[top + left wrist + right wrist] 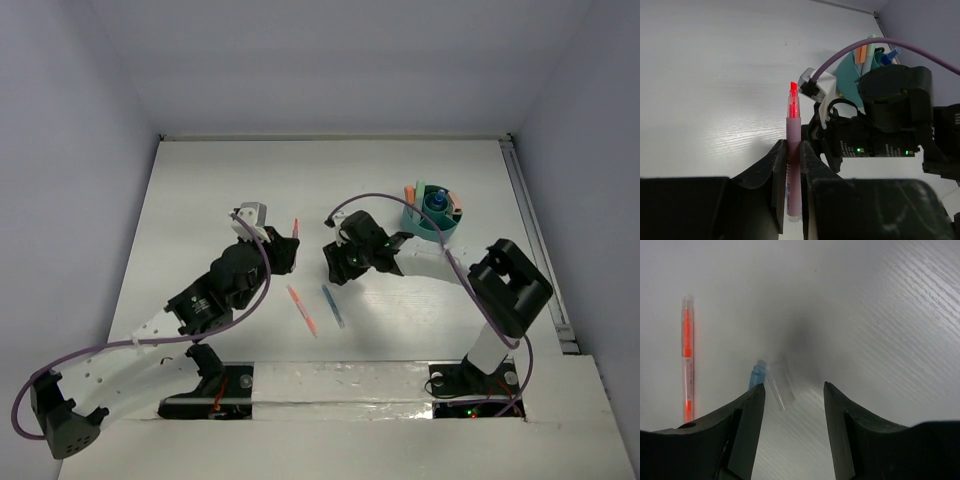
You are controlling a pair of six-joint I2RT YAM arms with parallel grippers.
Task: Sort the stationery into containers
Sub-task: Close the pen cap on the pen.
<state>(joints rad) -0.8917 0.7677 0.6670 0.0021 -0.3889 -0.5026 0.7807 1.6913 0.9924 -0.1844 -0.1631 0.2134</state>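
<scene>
Left gripper (pixel 793 150): clamped on a pink pen (pixel 793 125).
Right gripper (pixel 794 387): apart, above the blue pen (pixel 757 376) on the tabletop (pixel 200 200).
Advice: centre the blue pen between the fingers before closing; the teal cup (pixel 418 224) is near.

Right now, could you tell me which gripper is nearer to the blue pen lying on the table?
Right. The right gripper hovers open just over the blue pen; the left gripper is further off, shut on a pink pen.
</scene>
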